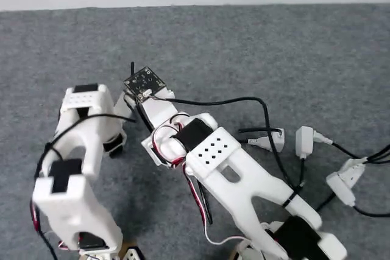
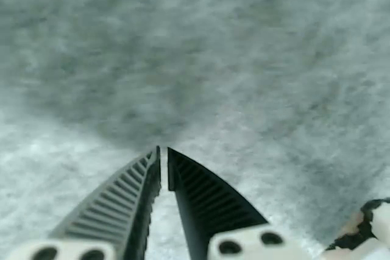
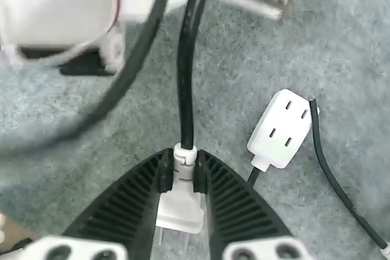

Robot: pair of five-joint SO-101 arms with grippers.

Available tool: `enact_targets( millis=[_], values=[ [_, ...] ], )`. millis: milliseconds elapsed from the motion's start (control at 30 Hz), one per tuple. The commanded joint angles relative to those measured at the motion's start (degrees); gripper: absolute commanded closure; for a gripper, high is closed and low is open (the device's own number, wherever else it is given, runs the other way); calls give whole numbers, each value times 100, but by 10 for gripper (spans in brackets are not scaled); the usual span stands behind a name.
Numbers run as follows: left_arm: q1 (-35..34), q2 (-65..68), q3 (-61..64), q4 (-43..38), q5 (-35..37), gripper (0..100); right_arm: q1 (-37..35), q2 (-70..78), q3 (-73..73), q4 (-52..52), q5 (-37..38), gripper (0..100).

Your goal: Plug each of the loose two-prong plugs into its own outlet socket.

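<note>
My right gripper [image 3: 183, 172] is shut on a white two-prong plug [image 3: 180, 211], whose black cord [image 3: 184, 89] runs away from the fingers. Just beside it, a white outlet block [image 3: 281, 129] with two pairs of slots lies flat on the grey carpet, apart from the plug. My left gripper [image 2: 163, 153] is shut with nothing in it, low over bare carpet. In the high view, the right arm [image 1: 213, 150] reaches across the middle towards the left arm [image 1: 85, 126]. A white outlet block lies to the right, its black cord leaving it on the left.
More white plug or socket pieces [image 1: 303, 141] [image 1: 344, 181] with black cords [image 1: 365, 153] lie at the right. A cord [image 1: 213, 101] loops over the right arm. The left arm's body [image 3: 55, 10] is close to the right gripper. Bare carpet [image 1: 244, 47] lies beyond.
</note>
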Motion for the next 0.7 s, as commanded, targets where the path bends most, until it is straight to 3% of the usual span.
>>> enact_targets(
  millis=[0,300,667],
  values=[
    [360,-1213,1095,-659,-97,991,66,-40,-70,-101,-70,991],
    [378,-2532,2440,-1081,-897,991,-22,-576,-26,207,-62,991],
    [774,-4246,3565,-1204,-949,990,180,-444,-62,171,-26,991]
  ],
)
